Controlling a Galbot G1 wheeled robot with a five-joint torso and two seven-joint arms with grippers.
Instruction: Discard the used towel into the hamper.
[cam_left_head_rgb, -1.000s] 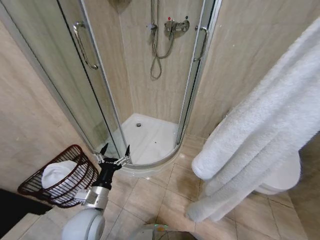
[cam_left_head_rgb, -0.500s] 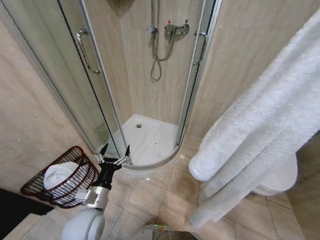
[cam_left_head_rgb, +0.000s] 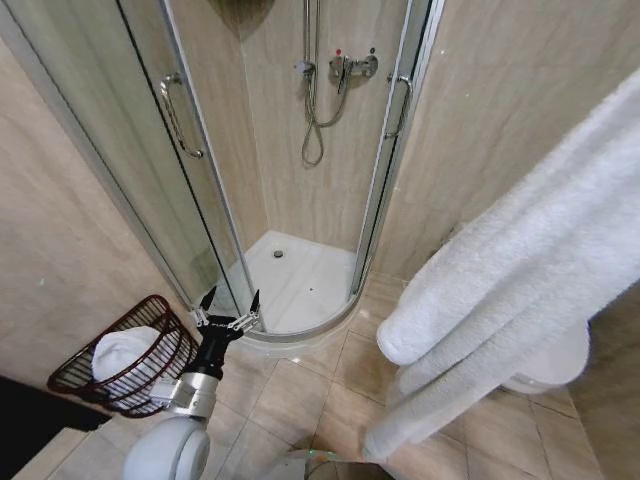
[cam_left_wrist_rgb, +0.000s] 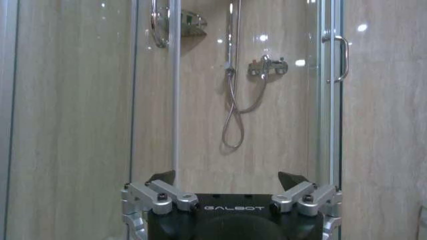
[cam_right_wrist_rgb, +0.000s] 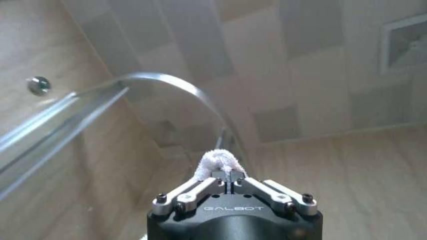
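R hand (cam_right_wrist_rgb: 229, 181) pinches 1 towel (cam_left_head_rgb: 500, 300); 1 hamper (cam_left_head_rgb: 125, 355).

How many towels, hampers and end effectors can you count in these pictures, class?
Towels: 2, one held by the right end effector, one in the hamper
Hamper: 1
End effectors: 2, left
Total: 5

light: even, bright, from overhead
glare: spots on shower glass door (cam_left_wrist_rgb: 80, 100) and wall tiles (cam_left_wrist_rgb: 383, 110) in left wrist view
shadow: soft, under the hamper (cam_left_head_rgb: 125, 358)
blur: white towel (cam_left_head_rgb: 510, 300) close to lens, soft
distortion: door frames bow at head view edges
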